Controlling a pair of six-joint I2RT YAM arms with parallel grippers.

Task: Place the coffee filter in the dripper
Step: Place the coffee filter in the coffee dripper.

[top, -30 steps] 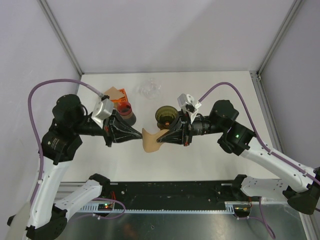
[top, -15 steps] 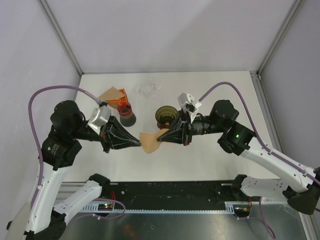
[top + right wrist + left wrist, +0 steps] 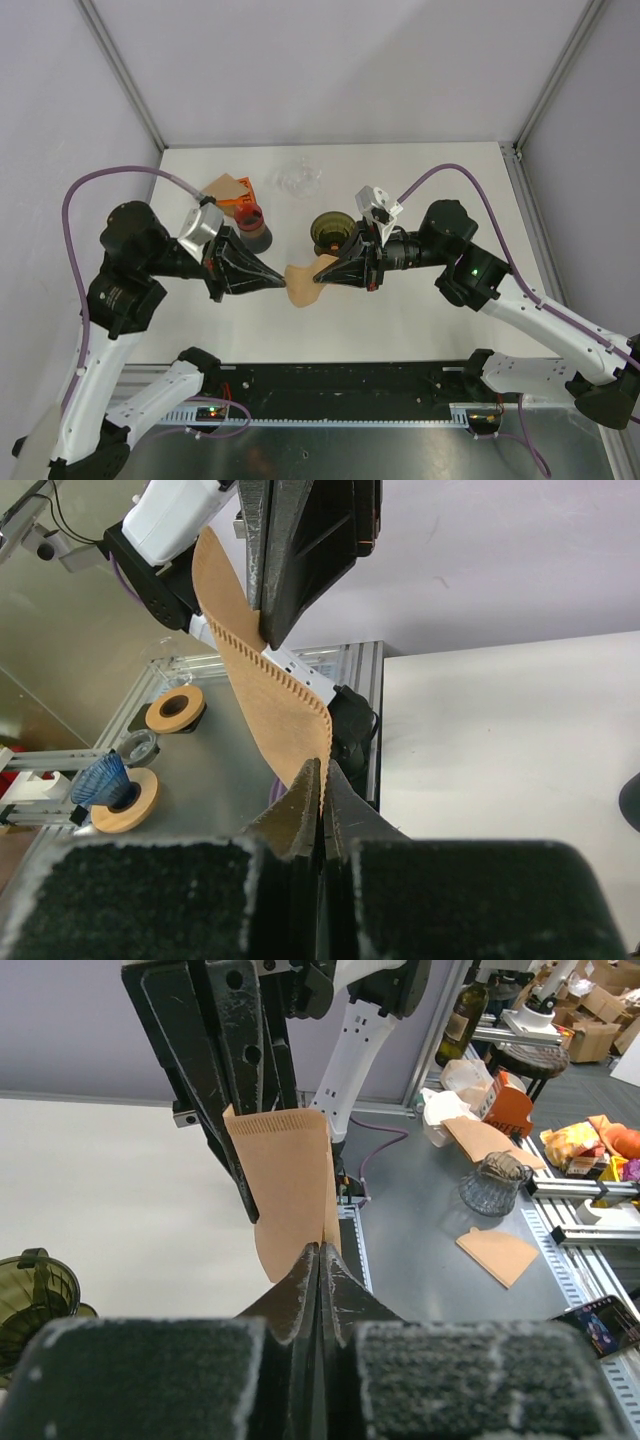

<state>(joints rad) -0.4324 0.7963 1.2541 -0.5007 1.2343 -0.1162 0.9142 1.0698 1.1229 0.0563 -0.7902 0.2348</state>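
Left gripper [image 3: 282, 284] edges back from dripper [image 3: 331, 232] — it and right gripper [image 3: 318, 270] both pinch the coffee filter [image 3: 300, 290]; opposing pulls could tear it.

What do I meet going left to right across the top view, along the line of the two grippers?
left gripper → filter → right gripper; both grippers are shut on the filter.
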